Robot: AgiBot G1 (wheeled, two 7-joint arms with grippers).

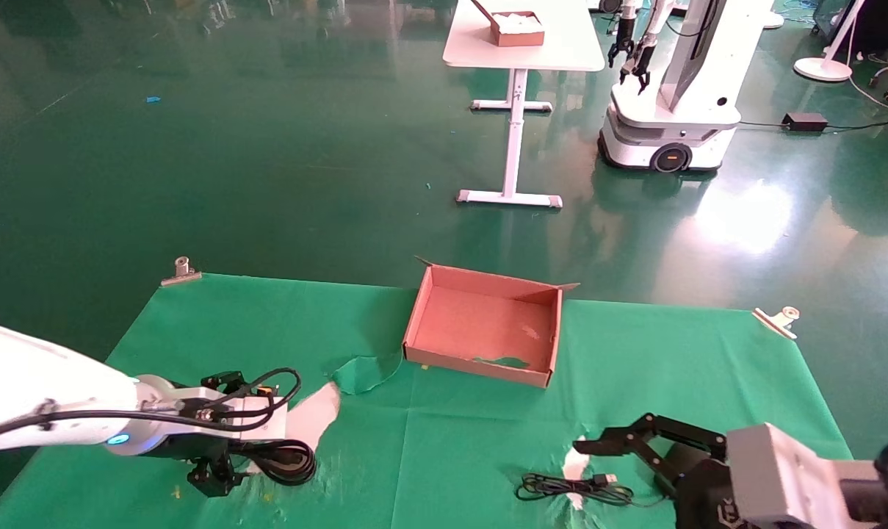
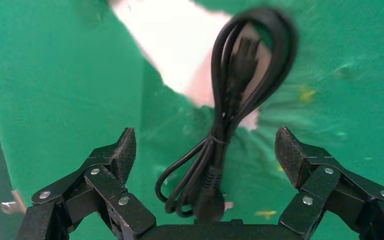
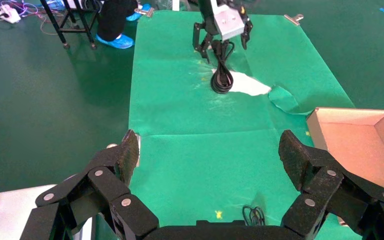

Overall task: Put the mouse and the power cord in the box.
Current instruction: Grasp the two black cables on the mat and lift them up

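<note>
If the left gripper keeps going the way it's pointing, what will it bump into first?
Probably the power cord: the left gripper is open, with the coil lying between its fingers on the green cloth. How far off it is, I can't tell.

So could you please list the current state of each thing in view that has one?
power cord: coiled, lying on the table, ungrasped
box: open, empty, front edge torn
thin cable: bundled on the table, outside the box
left gripper: jaws open over the power cord
right gripper: jaws open, holding nothing
green cloth: torn
</note>
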